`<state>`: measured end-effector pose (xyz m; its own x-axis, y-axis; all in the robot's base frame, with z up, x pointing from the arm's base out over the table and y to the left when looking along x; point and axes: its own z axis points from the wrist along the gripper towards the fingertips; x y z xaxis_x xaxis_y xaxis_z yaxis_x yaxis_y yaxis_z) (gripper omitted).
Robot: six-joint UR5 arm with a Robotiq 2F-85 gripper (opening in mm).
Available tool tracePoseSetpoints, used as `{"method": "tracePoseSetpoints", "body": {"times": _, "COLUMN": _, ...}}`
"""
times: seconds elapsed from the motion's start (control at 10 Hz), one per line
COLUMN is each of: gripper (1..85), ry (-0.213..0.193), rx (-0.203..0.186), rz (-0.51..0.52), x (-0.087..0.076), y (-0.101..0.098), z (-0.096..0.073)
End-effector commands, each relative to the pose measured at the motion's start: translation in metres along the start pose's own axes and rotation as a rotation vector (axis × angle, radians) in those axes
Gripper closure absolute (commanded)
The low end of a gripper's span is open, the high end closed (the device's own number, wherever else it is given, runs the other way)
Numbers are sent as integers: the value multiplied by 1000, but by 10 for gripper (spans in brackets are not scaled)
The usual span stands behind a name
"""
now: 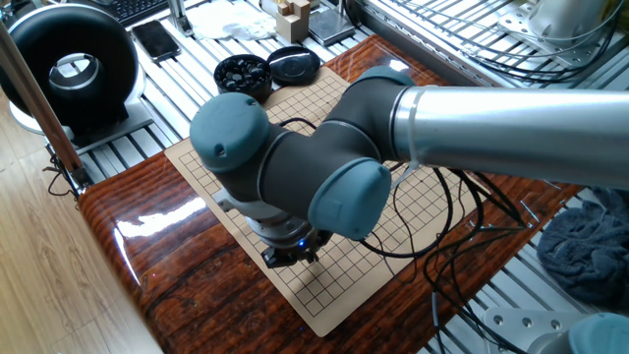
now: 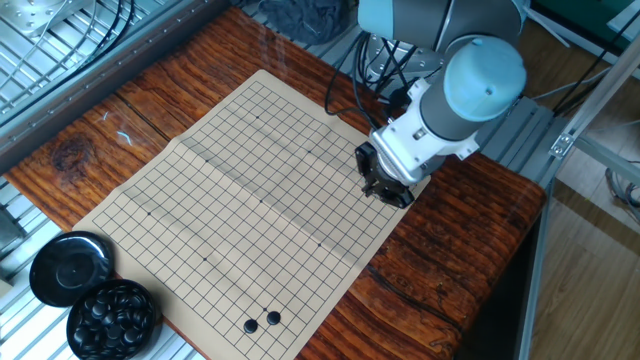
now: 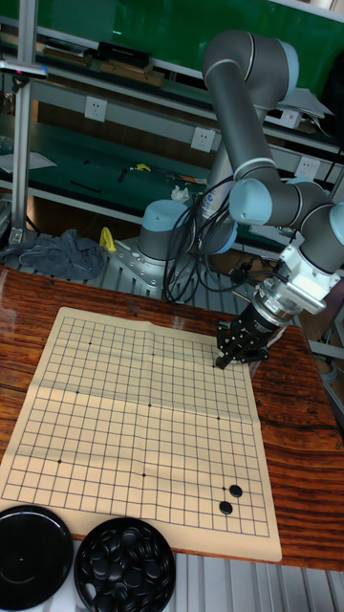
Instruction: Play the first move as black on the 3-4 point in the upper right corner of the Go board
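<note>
Hovering low over the far corner of the board (image 2: 230,190), my gripper (image 2: 383,187) sat just above the grid near the edge closest to my base, tilted down toward the paper. The fingers were pinched together. Whether a stone sat between them was hidden, though the pose, I judged, suited someone about to set one down.

Two loose black stones (image 2: 261,321) lay side by side on the grid near the opposite corner, on the same long edge, well apart from my gripper. The open bowl of black stones (image 2: 113,316) stood off the board at that end, with its lid (image 2: 70,267) beside it, so supply was at one end and the target corner at the other.

I read the 3-4 point (image 3: 217,364) as lying right under my fingertips in the tall fixed view, a few lines in from both edges of that corner. My arm reached across the wooden table (image 2: 440,260) from the base side, which kept the cables clear of the playing area. I judged the placement to be the step in hand, not yet visibly done.
</note>
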<state>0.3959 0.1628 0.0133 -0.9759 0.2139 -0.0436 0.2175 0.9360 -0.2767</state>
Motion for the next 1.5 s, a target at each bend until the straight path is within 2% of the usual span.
{"method": "tracePoseSetpoints", "body": {"times": 0.0, "gripper": 843, "ry": 6, "rx": 21, "rz": 0, "x": 1, "y": 1, "z": 1}}
{"method": "tracePoseSetpoints", "body": {"times": 0.4, "gripper": 843, "ry": 12, "rx": 49, "rz": -24, "x": 3, "y": -3, "z": 4}}
{"method": "tracePoseSetpoints", "body": {"times": 1.0, "gripper": 833, "ry": -5, "rx": -3, "rz": -19, "x": -1, "y": 13, "z": 5}}
{"method": "tracePoseSetpoints", "body": {"times": 1.4, "gripper": 767, "ry": -4, "rx": -8, "rz": -42, "x": 0, "y": 15, "z": 5}}
